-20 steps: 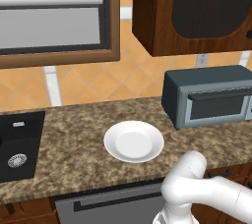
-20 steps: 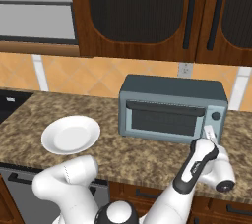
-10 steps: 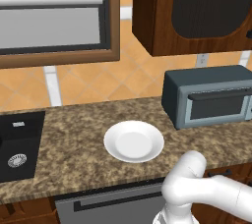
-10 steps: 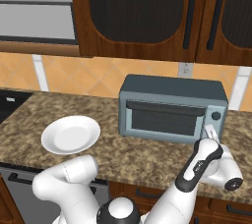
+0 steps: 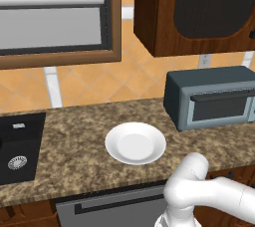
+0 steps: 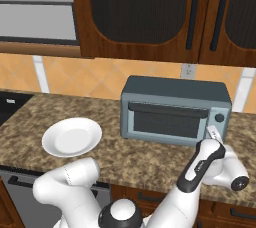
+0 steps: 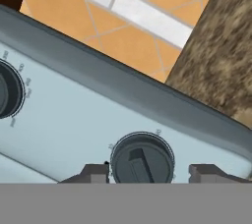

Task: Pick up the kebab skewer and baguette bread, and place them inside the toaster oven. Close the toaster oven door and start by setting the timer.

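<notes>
1. While its two fingertips are sitting either side of the round dark timer knob (image 7: 142,163), the claw (image 7: 148,173) is standing parted, not clenched, with a clear gap on each side of the dial
2. That knob is sitting low on the pale control panel at the right end of the toaster oven (image 6: 175,109); a second dial (image 7: 7,93) is showing further along the panel
3. Judging by the step, the fingers should be centring on the knob's raised bar before squeezing, then twisting squarely without pushing
4. Behind, the toaster oven door (image 6: 167,121) is looking shut; kebab and baguette are presumably resting inside, unseen through the glass
5. Well apart on the counter (image 5: 74,146), the white plate (image 5: 135,143) is lying bare
</notes>
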